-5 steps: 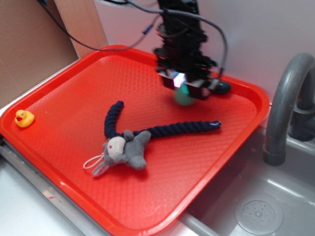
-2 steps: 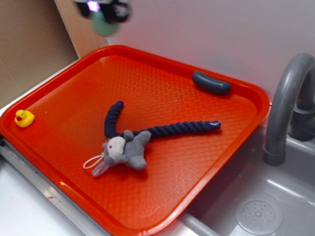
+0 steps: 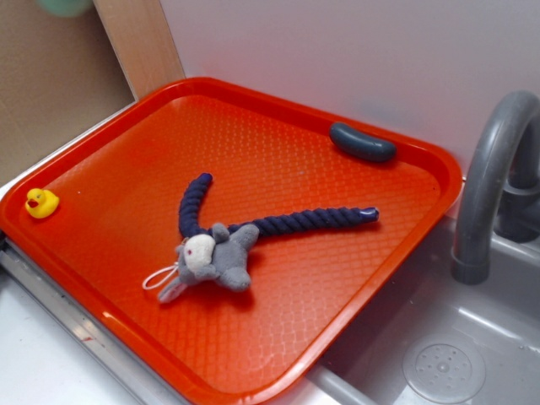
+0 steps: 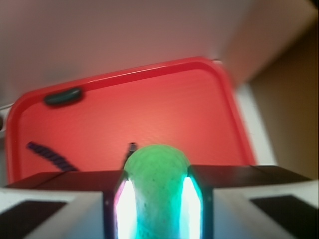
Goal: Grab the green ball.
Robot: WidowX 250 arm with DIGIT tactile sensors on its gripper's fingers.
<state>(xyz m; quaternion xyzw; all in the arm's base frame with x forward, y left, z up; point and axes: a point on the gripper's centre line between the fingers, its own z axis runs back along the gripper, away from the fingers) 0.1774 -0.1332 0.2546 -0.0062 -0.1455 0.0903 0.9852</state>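
The gripper (image 4: 155, 199) is clamped on the small pale mint-green ball with a dimpled surface (image 4: 155, 184), which sits squeezed between the two dark fingers (image 4: 227, 179), one pressing on each side, with bright glare along both contact edges. The wrist view looks down past the ball from high above the red plastic tray with a textured floor (image 4: 164, 109), so the ball is held in the air, well apart from the tray. In the exterior view only a blurred sliver of the green ball (image 3: 63, 7) shows at the top left edge, in front of the brown cardboard panel (image 3: 51, 93); the gripper itself is cut off there.

On the red tray (image 3: 278, 152) lies a grey plush toy animal with a pale face (image 3: 211, 257), and two long dark navy braided rope limbs (image 3: 304, 221) spread out from it in a V, one towards the tray's far side and one towards the right. A dark blue-grey oblong capsule-shaped piece (image 3: 363, 142) rests near the tray's far right rim. A small yellow rubber duck (image 3: 40, 202) stands just inside the tray's left corner. To the right of the tray a grey curved tap (image 3: 489, 177) rises over a grey sink with a round drain (image 3: 443, 367).
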